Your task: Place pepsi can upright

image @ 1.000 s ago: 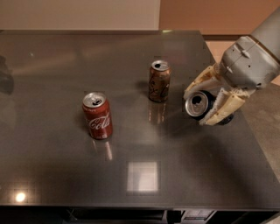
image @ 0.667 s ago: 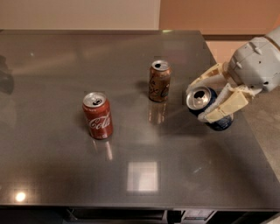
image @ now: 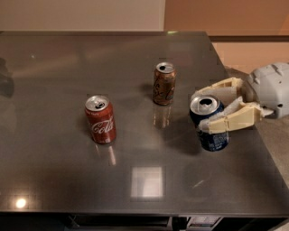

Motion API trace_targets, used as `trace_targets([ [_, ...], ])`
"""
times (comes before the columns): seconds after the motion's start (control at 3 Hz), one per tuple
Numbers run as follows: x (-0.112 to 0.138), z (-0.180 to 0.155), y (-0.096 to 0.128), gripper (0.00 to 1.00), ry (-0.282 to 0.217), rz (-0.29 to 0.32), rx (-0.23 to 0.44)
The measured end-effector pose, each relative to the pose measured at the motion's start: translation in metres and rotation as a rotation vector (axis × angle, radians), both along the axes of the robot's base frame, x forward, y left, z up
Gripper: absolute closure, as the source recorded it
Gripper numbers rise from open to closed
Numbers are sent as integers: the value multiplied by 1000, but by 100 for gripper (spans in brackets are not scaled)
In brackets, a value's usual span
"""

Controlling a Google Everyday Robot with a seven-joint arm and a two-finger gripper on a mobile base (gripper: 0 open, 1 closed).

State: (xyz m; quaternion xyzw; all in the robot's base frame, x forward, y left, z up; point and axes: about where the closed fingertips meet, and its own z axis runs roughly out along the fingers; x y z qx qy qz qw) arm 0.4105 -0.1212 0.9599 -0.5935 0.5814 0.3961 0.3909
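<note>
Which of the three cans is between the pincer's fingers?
The dark blue pepsi can, far right, clasped by the pincer; the red can and brown can stand free.

Dark glossy table point(image: 54, 180) with square light glare point(image: 146, 182); pale wall point(image: 81, 13), orange wall point(image: 226, 16) behind.

We see the pepsi can point(image: 216, 140) swung from tilted, mouth toward us, to upright, its base now down on the table point(image: 67, 180) at 3 o'clock, the gripper point(image: 198, 113) clasped round it and still about as high, its wrist drawn back toward 3 o'clock
</note>
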Motion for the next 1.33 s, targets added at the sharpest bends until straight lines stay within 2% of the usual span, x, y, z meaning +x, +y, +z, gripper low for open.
trace_targets([
  [0.33, -13, -14, 2, 100, 37, 6, 137],
  [0.67, -22, -28, 4, 100, 48, 46, 243],
  [1.0, -27, -36, 0, 82, 37, 68, 345],
  [1.33, -28, -40, -5, 59, 18, 80, 405],
])
